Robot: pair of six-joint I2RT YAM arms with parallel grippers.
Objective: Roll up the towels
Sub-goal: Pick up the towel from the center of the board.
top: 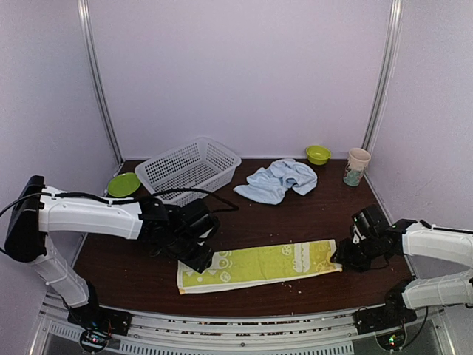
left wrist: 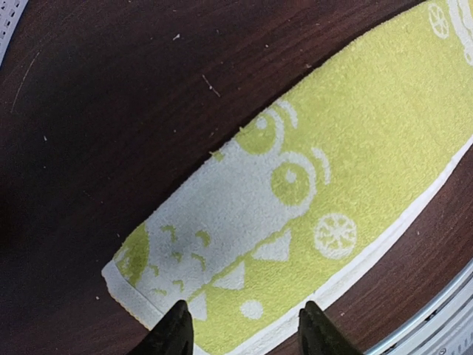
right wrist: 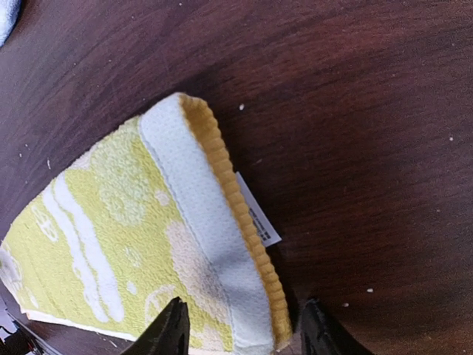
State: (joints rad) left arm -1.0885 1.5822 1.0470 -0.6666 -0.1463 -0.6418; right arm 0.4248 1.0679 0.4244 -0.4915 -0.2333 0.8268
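Note:
The lime-green and yellow towel [top: 259, 265] lies flat as a long strip across the front of the table. The pale blue towel [top: 278, 180] sits crumpled at the back. My left gripper [top: 201, 259] hovers over the strip's left end [left wrist: 244, 244], jaws open, nothing between them. My right gripper [top: 346, 255] hangs over the strip's right end [right wrist: 207, 222], open, its fingers straddling the white band and the yellow ribbed hem.
A white mesh basket [top: 189, 167] stands at the back left with a green plate [top: 123, 184] beside it. A small green bowl [top: 318, 154] and a patterned cup [top: 357, 166] are at the back right. The table's front edge [top: 244, 307] runs close below the strip.

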